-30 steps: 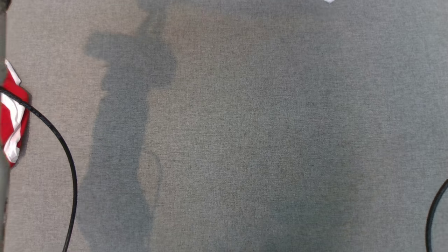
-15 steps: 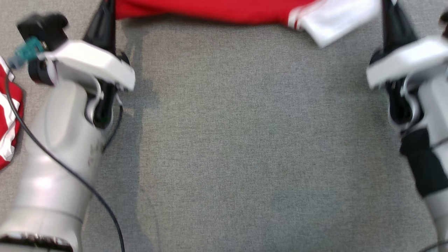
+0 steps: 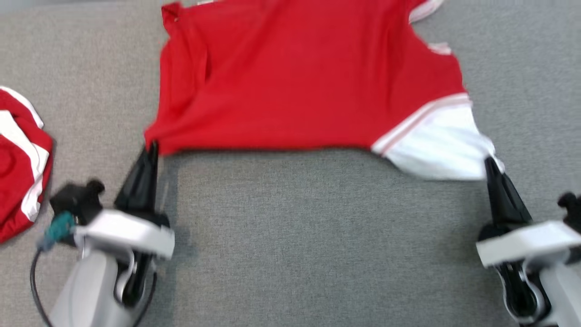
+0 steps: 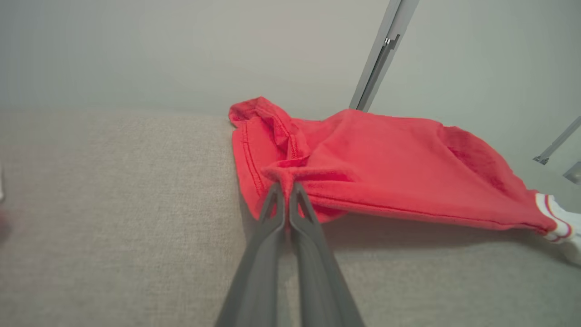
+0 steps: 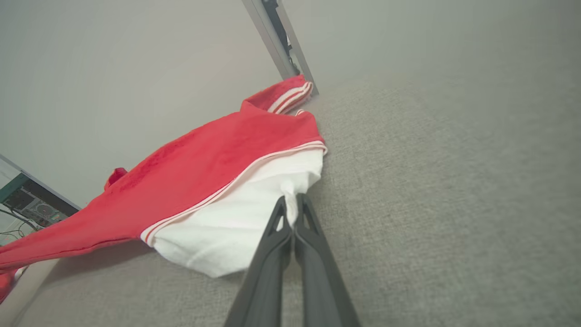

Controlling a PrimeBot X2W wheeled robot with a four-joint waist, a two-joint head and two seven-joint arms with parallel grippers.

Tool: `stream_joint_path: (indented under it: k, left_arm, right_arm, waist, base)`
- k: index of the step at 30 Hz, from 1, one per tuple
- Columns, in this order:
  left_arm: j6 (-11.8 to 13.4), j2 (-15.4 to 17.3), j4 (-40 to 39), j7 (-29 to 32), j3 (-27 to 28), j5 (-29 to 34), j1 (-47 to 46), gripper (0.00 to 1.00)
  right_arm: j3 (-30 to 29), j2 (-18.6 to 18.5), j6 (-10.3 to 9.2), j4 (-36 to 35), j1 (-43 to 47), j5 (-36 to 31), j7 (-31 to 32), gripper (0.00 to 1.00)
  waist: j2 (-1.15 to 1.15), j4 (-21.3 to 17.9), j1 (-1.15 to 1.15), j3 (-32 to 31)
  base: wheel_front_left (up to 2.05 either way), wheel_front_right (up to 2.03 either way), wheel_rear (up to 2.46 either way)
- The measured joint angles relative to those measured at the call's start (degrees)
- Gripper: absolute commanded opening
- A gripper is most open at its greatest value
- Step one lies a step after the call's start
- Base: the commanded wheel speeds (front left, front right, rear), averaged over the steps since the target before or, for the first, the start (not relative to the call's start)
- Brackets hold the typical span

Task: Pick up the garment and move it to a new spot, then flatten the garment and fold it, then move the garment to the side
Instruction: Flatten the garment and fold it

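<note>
Two garments lie on the grey fabric surface (image 3: 295, 236). A bunched red-and-white garment (image 3: 20, 159) sits far left, and the red shirt (image 3: 295, 81) is spread at centre. Two grippers pinch the shirt: the left gripper (image 3: 152, 147) is clamped on its left corner, the right gripper (image 3: 489, 160) on its white sleeve (image 3: 435, 145).

My head camera looks steeply down on the grey bench (image 3: 290, 236). Each wrist camera sits low, close behind my left hand (image 4: 286, 187) or right hand (image 5: 291, 199), facing the far wall (image 4: 136, 50). All three share the garment (image 3: 290, 81).
</note>
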Motion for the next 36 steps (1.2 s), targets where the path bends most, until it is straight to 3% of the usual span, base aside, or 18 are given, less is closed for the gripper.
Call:
stream_joint_path:
  k: [5, 13, 18, 23, 32, 36]
  left_arm:
    - [0.90, 2.59, -6.64, 1.88, -0.21, 0.10, 8.67, 0.00]
    - [10.46, 5.23, -27.98, 11.71, 2.50, -0.24, 26.33, 0.00]
    - [13.35, 7.02, -35.82, 16.70, 2.64, 0.04, 33.87, 0.00]
    - [14.56, 7.87, -40.11, 18.86, 2.63, 0.51, 35.41, 0.00]
    - [15.32, 7.84, -41.67, 20.52, 2.41, 0.02, 35.34, 0.00]
    - [15.10, 7.99, -41.91, 21.50, 2.55, -1.05, 33.78, 0.00]
  right_arm:
    - [-4.27, 0.38, 0.00, -6.53, 9.27, -2.43, 2.64, 0.00]
    - [-12.50, 6.00, 0.00, -25.65, 26.86, -8.61, 17.34, 0.00]
    - [-16.19, 7.79, 0.00, -34.52, 32.98, -12.52, 26.10, 0.00]
    - [-18.42, 9.12, 0.01, -39.33, 34.55, -13.96, 30.16, 0.00]
    - [-19.46, 9.78, 0.00, -40.73, 33.61, -14.52, 33.67, 0.00]
    - [-19.06, 7.91, 0.00, -41.01, 28.60, -15.49, 36.09, 0.00]
  waist:
    - [0.00, -0.60, 0.00, -2.68]
    - [0.00, -1.03, 0.00, -7.59]
    - [0.00, -0.59, 0.00, -9.10]
    - [0.00, -0.04, -0.01, -8.87]
    - [0.00, 0.21, 0.00, -7.51]
    - [0.00, 0.07, 0.00, -6.02]
  base:
    - [0.00, 0.00, 0.00]
    - [0.00, 0.00, 0.00]
    - [0.00, 0.00, 0.00]
    - [0.00, 0.00, 0.00]
    - [0.00, 0.00, 0.00]
    - [0.00, 0.00, 0.00]
